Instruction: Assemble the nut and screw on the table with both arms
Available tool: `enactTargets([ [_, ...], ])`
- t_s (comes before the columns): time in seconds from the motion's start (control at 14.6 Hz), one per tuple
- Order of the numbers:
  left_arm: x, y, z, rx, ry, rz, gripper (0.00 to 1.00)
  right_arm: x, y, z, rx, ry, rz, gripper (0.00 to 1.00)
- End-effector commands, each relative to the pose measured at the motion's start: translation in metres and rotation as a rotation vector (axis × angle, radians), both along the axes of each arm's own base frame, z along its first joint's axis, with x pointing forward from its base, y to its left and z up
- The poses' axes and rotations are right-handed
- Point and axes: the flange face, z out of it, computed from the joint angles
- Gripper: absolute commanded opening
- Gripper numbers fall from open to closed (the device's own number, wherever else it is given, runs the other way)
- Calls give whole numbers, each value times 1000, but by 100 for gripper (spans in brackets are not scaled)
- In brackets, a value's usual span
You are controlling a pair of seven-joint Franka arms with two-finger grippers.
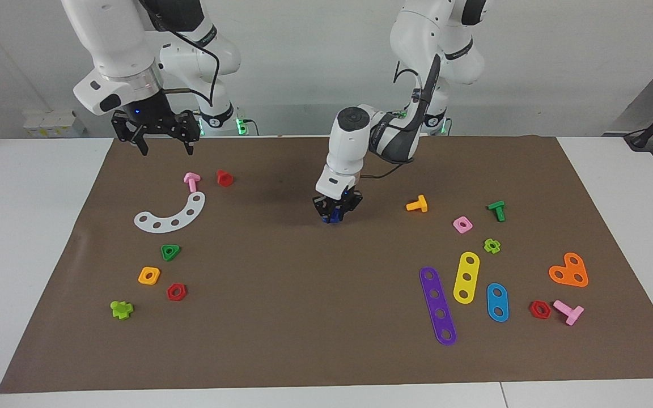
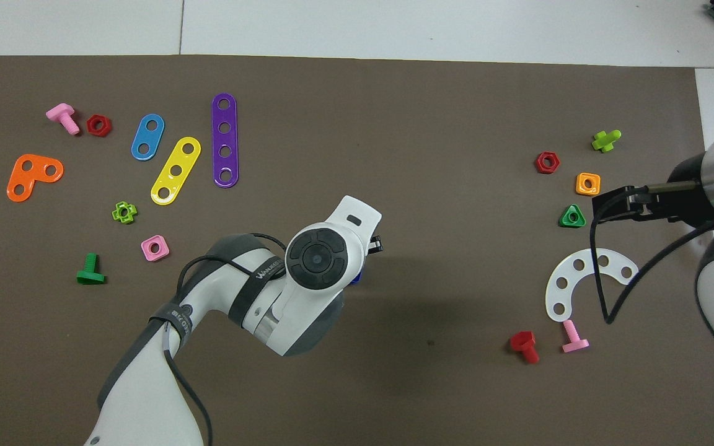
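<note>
Both arms (image 1: 355, 141) are glossy white with rounded joints, dark grey bands and thin black cables along them. Just above the black jaws, each wrist has a white block with a small dark slot. One joint has a round dark grey cap (image 2: 317, 255).
</note>
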Motion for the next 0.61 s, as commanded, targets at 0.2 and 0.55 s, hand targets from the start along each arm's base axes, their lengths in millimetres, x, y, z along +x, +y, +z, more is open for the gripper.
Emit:
enactTargets([
  [0.2,-2,-2,12,-35,-28,9,0,-6,-3,1,-2,-17,-12,100],
  [0.55,38,14,59,-39,-43,36,24,-6,-3,1,-2,-17,-12,100],
])
